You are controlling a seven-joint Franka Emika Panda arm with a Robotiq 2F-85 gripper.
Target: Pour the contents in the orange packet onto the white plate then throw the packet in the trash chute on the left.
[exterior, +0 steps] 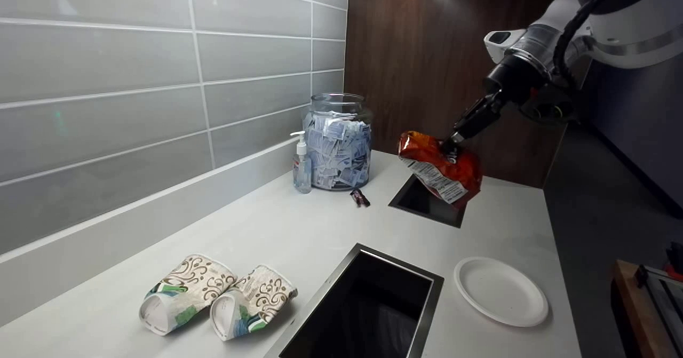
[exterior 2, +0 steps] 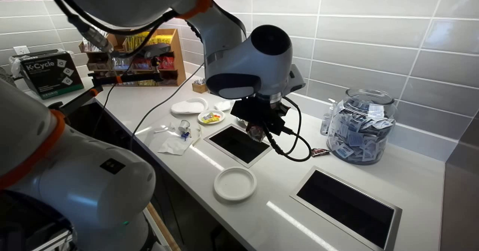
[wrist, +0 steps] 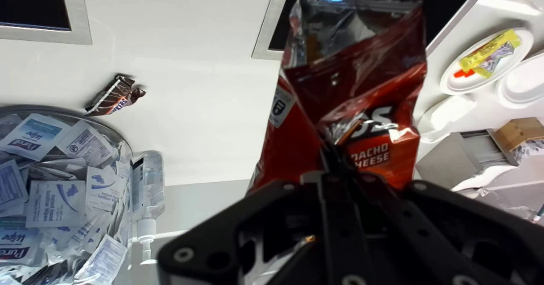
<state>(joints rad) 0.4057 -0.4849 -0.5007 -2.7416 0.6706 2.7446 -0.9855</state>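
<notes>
Fingers (exterior: pixel 473 124) pinch the orange packet (exterior: pixel 443 172) above the bench (exterior: pixel 320 224), the white plate (exterior: pixel 500 292) at the packet's five o'clock in an exterior view.

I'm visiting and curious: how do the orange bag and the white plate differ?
The orange bag is crinkled and printed; the white plate is plain and round. The bag is held up, tilted, in the fingers; the plate lies flat on the counter. Both show white: the bag in patches, the plate all over.
</notes>
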